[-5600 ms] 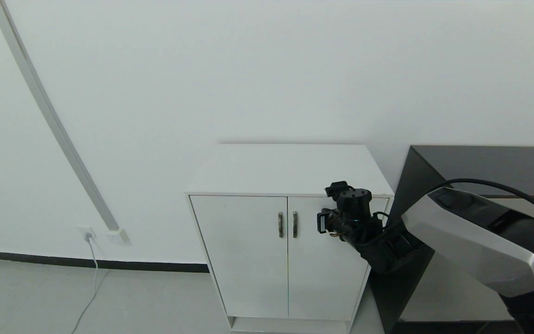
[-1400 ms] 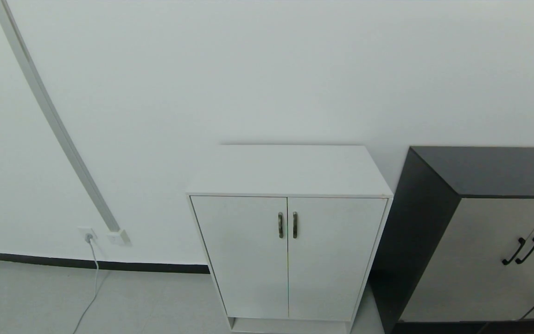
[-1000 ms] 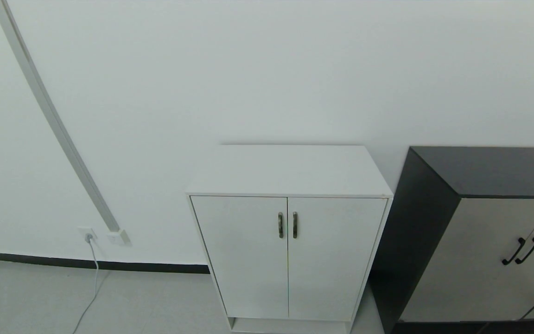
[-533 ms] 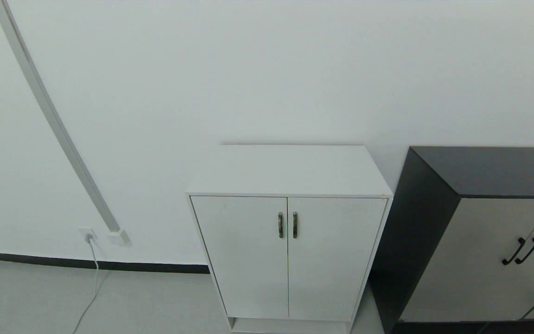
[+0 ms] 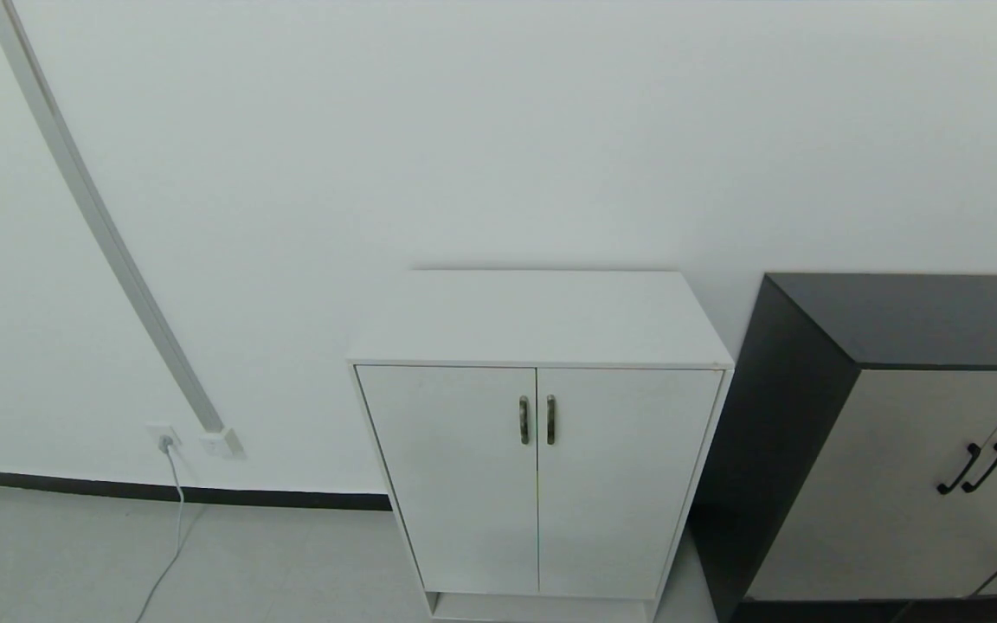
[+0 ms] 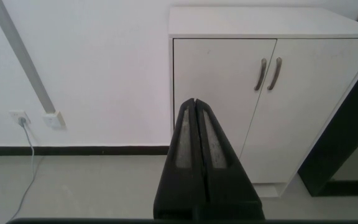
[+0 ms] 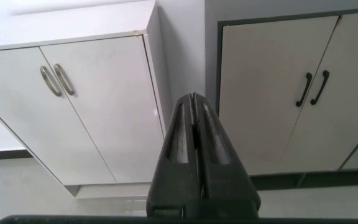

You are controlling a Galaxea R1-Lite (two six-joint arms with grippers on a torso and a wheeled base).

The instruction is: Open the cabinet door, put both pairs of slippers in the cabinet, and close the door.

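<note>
The white cabinet (image 5: 542, 320) stands against the wall with both doors (image 5: 464, 476) closed and two metal handles (image 5: 537, 420) meeting at its middle. My left gripper (image 6: 195, 102) is shut with nothing in it, held back from the white cabinet (image 6: 229, 68) and facing its left door. My right gripper (image 7: 193, 98) is also shut and empty, facing the gap between the white cabinet (image 7: 98, 99) and the dark one. No slippers are in sight.
A dark cabinet (image 5: 897, 415) with black handles (image 5: 972, 468) stands right beside the white one. A wall socket with a cable (image 5: 171, 484) and a slanted grey conduit (image 5: 92, 216) are at the left. Open grey floor (image 5: 204, 571) lies in front.
My right arm, which stood at the white cabinet's right door 5.6 s ago, has withdrawn out of the head view. Nothing has changed in the last second.
</note>
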